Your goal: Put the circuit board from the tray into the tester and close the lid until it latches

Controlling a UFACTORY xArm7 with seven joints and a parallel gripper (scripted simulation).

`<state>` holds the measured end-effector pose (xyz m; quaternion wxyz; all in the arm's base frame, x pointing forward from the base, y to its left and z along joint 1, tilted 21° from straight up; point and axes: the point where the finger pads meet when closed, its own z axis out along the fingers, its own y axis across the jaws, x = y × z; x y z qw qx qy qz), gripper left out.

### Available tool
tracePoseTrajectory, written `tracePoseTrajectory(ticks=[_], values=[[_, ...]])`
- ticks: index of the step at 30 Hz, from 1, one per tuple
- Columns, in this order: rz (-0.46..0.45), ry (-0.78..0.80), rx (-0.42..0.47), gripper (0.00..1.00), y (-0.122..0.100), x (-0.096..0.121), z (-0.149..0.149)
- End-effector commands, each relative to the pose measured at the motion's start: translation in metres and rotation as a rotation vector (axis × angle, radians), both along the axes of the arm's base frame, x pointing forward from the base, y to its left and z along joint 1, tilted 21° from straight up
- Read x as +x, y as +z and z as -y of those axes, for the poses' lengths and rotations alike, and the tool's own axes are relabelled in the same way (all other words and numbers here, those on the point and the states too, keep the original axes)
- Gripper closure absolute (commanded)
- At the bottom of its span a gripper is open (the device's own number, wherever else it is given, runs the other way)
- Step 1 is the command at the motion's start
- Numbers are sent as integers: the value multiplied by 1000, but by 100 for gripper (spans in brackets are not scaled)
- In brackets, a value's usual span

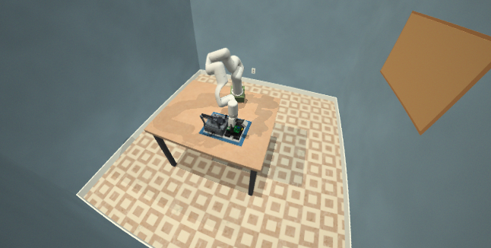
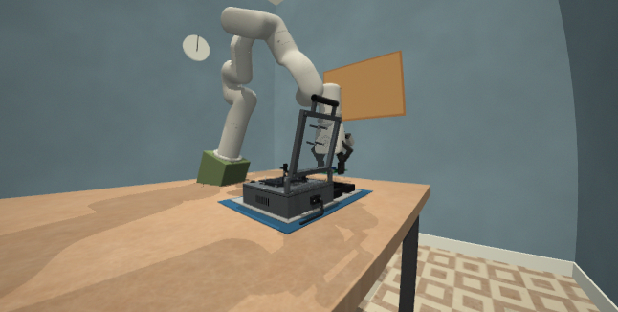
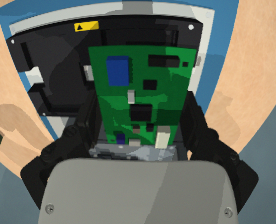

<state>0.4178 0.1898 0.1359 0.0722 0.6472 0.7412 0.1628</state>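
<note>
My gripper [image 3: 141, 101] is shut on the green circuit board [image 3: 142, 92], one finger on each long edge. It holds the board face up, a little above the black tray [image 3: 52, 72]. The board's white connector [image 3: 163, 139] is at the end nearest my wrist. In the exterior view the gripper [image 2: 336, 162] hangs behind the tester [image 2: 287, 196], over the tray, and a thin green edge of the board [image 2: 330, 170] shows at the fingertips. The tester's lid [image 2: 313, 143] stands open and nearly upright, with its black handle [image 2: 325, 100] at the top. In the top view the board [image 1: 238, 127] is to the right of the tester [image 1: 214, 123].
Tester and tray stand on a blue mat [image 2: 292, 210] near the table's right edge [image 2: 421, 193]. The arm's green base block [image 2: 222, 167] is at the back. The open lid frame stands close beside my wrist.
</note>
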Motion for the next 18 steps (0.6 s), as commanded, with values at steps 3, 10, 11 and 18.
tracePoseTrajectory(ticks=[3,10,11,18], values=[[1,0,1,21,25,-10,5],[1,0,1,21,34,-14,6],[1,0,1,21,35,-14,7],[1,0,1,21,39,-15,7]])
